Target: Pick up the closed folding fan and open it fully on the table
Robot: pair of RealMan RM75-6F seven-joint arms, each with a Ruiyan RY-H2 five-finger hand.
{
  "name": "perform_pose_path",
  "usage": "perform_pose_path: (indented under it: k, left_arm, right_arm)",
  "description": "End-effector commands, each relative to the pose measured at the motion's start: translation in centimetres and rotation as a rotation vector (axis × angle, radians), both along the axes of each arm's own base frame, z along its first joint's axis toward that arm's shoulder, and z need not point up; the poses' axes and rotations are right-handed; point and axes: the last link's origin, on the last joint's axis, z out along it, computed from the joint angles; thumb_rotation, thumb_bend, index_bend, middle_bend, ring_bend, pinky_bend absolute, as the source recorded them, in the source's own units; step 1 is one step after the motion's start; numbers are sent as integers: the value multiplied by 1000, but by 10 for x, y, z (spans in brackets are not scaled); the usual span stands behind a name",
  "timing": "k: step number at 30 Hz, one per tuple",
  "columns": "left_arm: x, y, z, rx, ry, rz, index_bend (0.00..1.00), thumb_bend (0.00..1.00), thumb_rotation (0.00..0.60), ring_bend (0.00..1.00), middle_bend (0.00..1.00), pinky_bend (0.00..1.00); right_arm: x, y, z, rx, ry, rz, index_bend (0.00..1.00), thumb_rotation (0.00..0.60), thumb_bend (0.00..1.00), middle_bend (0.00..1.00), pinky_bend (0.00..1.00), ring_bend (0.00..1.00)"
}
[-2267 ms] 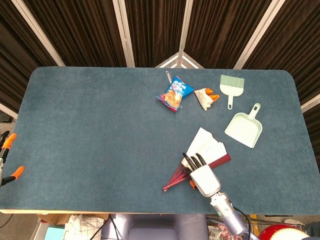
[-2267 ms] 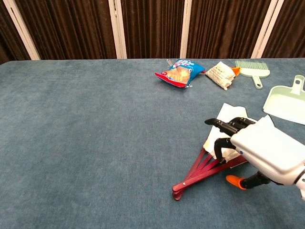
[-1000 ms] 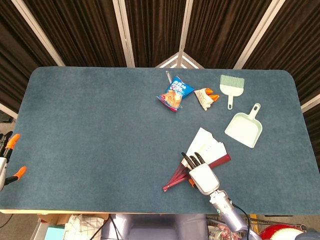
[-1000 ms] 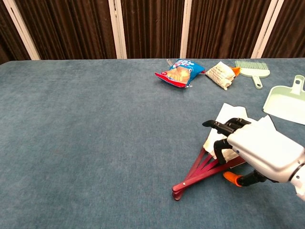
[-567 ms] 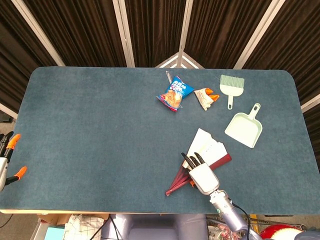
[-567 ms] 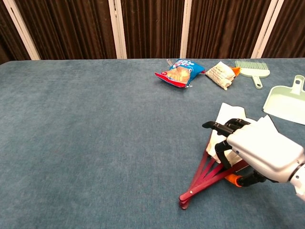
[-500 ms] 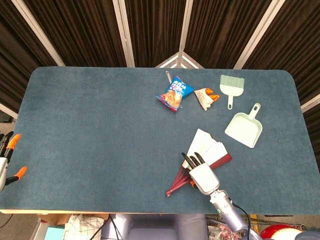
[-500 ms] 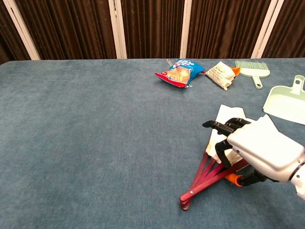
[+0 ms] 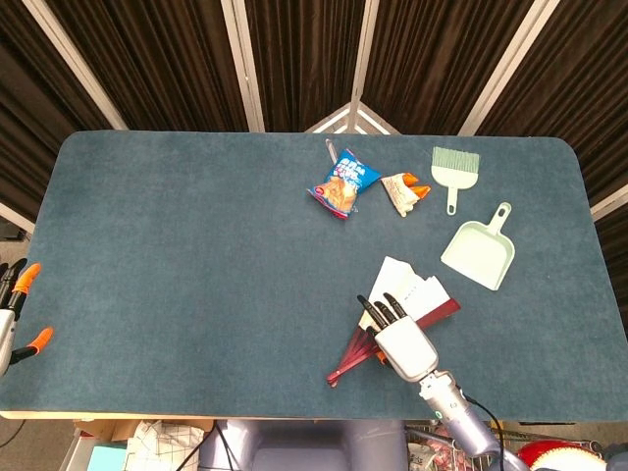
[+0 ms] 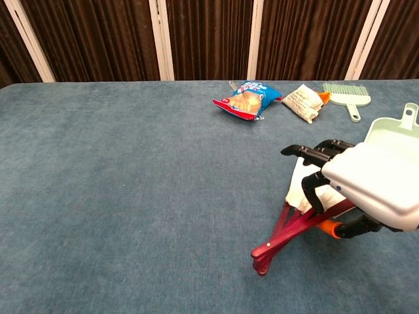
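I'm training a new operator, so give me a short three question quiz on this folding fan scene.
1. True or false: the folding fan is fully open.
2. Which hand grips the fan: A. right hand, B. left hand?
3. Fill in: the dustpan and the hand brush are pale ____.

Key: 1. False, it is only partly spread. 2. A; the left hand sits at the table's left edge. 3. Green.
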Motion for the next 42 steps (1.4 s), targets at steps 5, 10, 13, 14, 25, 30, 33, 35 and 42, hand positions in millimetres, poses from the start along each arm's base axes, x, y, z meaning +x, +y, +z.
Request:
perform_pose_path:
  k: [5, 10, 13, 14, 25, 30, 33, 35, 42]
  left_arm:
    - [0, 0, 0, 0, -3, -2, 95, 314, 600, 0, 12, 100]
    - [0, 0, 1, 3, -6, -2, 95, 314, 600, 0, 12, 100]
    - [1, 0, 2, 1, -9, -8, 94, 313, 600, 0, 13, 100]
    - [1, 0, 2, 2, -10, -13, 95, 313, 600, 0, 13, 100]
    - [5, 0, 3, 10, -44, -72, 95, 313, 600, 0, 16, 100]
    - [6, 1, 3, 20, -67, -101, 97, 311, 600, 0, 18, 100]
    - [7, 1, 3, 21, -86, -116, 98, 309, 600, 0, 20, 100]
    - [7, 1, 2, 20, -103, -124, 98, 308, 600, 0, 20, 100]
    - [15, 1, -7, -39, -222, -172, 99, 297, 600, 0, 24, 100]
  right_arm:
    - [9, 1, 12, -3, 16, 18, 720, 600, 461, 124, 171, 233]
    - [24, -2, 27, -30, 3, 54, 732, 600, 460, 126, 172, 233]
    - [37, -7, 39, -49, -12, 69, 732, 600, 461, 126, 172, 233]
    - [43, -9, 45, -60, -18, 76, 732, 600, 461, 126, 172, 233]
    - [120, -36, 102, 7, -142, 93, 732, 600, 461, 126, 172, 233]
    - [147, -45, 118, 59, -178, 84, 732, 600, 461, 126, 172, 233]
    - [162, -48, 127, 92, -217, 81, 733, 600, 462, 126, 172, 233]
    - [173, -49, 131, 125, -245, 80, 733, 600, 464, 126, 172, 233]
    - [209, -47, 129, 209, -237, 118, 733, 600, 466, 126, 172, 233]
